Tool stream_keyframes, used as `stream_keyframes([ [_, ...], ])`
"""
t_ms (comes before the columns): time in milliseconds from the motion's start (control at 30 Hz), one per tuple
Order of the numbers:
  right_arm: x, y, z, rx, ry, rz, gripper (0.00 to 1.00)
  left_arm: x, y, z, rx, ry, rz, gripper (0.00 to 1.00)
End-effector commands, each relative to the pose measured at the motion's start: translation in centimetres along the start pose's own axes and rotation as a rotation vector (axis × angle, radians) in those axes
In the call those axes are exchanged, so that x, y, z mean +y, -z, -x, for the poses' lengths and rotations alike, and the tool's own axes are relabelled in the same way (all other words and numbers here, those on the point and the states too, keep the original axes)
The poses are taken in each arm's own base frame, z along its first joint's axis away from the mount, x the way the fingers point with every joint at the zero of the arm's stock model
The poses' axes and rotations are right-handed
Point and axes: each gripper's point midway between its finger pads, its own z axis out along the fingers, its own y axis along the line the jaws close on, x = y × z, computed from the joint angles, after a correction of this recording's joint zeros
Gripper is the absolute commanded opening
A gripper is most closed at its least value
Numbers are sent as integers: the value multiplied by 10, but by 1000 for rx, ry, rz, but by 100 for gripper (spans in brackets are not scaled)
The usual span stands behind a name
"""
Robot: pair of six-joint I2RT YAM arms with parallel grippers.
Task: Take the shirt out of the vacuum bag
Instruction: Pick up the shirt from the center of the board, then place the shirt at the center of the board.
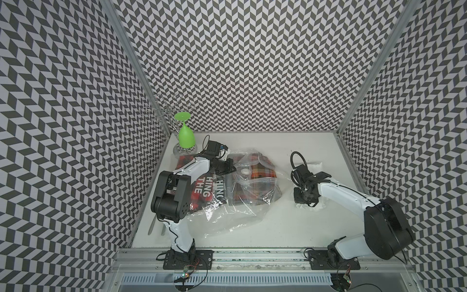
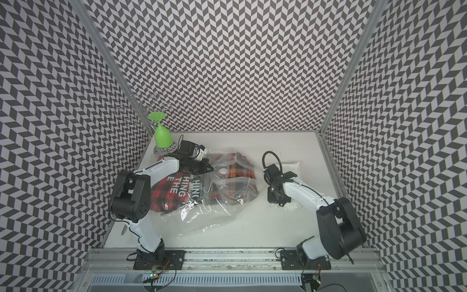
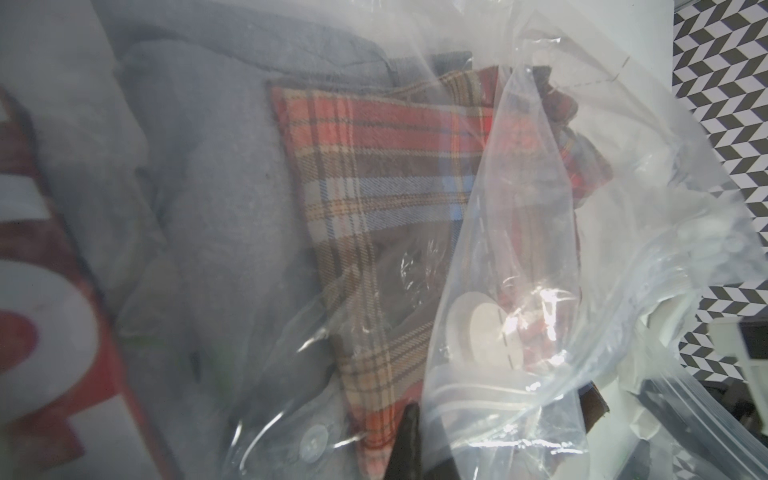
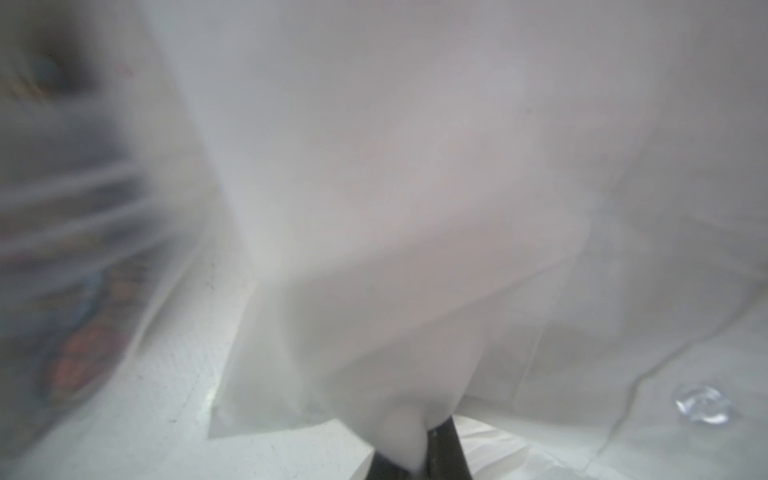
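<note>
As right pincer (image 4: 411, 457) pinches shirt (image 4: 374, 249), bag (image 1: 242, 202) lies nearby.

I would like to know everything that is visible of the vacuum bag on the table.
The vacuum bag is a large, clear, crinkly plastic sack lying slack on the white table, nearer the left arm. It bears a round white valve disc and a zip seal strip. A plaid garment and a grey garment show through the plastic. The left gripper is shut on its film near the valve.

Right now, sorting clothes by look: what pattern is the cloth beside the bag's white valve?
The cloth is orange-brown plaid, clearest in the left wrist view.
</note>
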Motion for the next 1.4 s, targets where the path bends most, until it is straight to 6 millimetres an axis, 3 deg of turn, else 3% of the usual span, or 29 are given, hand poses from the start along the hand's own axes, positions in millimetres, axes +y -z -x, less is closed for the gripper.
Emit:
stream_keyframes([
  [0, -13, 27, 27, -76, -31, -2, 1, 5, 2, -2, 5, 4, 8, 0],
  [400, -69, 92, 94, -232, -105, -108, 0, -1, 2, -1, 6, -4, -3, 0],
  [633, -119, 153, 146, -395, -198, -198, 0, -13, -3, -3, 16, -25, -19, 0],
  [800, -139, 196, 178, -526, -233, -271, 0, -23, -7, -6, 27, -40, -36, 0],
  [1000, -155, 239, 201, -653, -300, -336, 0, -30, -10, -11, 38, -59, -44, 0],
  [1100, -156, 244, 205, -690, -307, -340, 0, -32, -12, -15, 43, -64, -49, 0],
  [1300, -146, 199, 194, -652, -333, -288, 0, -33, -13, -21, 56, -68, -51, 0],
  [1367, -143, 197, 196, -656, -337, -262, 0, -33, -13, -21, 54, -73, -50, 0],
])
